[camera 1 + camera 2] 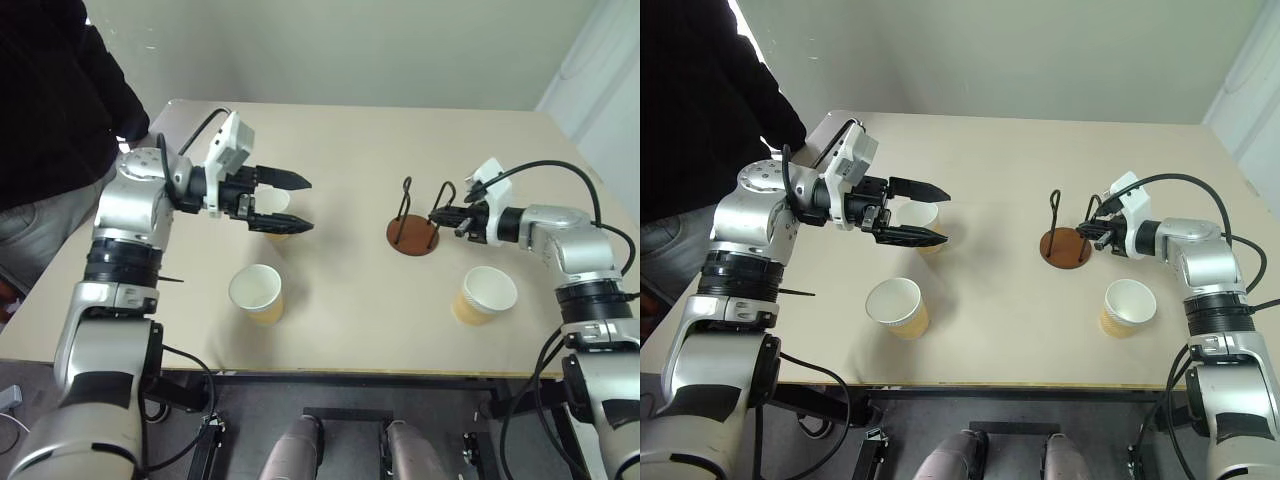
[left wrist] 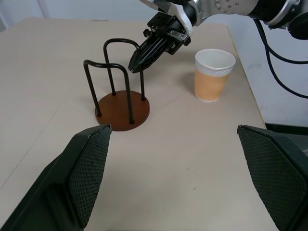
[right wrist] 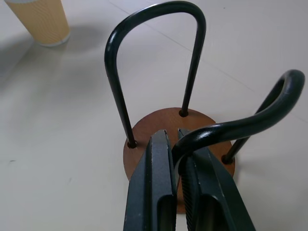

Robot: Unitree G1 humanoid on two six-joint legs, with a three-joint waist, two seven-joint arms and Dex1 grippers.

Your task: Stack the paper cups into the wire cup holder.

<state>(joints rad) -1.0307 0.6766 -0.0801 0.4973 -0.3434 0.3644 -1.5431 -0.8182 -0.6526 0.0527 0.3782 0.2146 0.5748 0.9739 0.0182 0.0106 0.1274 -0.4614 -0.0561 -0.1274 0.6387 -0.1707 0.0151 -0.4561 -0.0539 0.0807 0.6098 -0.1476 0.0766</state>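
Note:
The wire cup holder [image 1: 412, 238] stands right of the table's middle, a brown disc with two black wire loops. My right gripper [image 3: 175, 137] is shut on the nearer wire loop [image 3: 250, 120], coming in from the holder's right side [image 2: 136, 66]. Three paper cups stand upright and apart on the table. One cup [image 1: 485, 295] is near the front right. Another cup [image 1: 258, 292] is at the front left. The third cup [image 1: 274, 217] stands just under my left gripper [image 1: 306, 205], which hangs wide open, pointing right, with nothing between its fingers [image 2: 89, 168].
A person in dark clothing [image 1: 50, 90] stands at the table's far left corner. The tan table [image 1: 350, 330] has its front edge close to the two front cups. A black cable [image 1: 560, 170] arcs over my right forearm.

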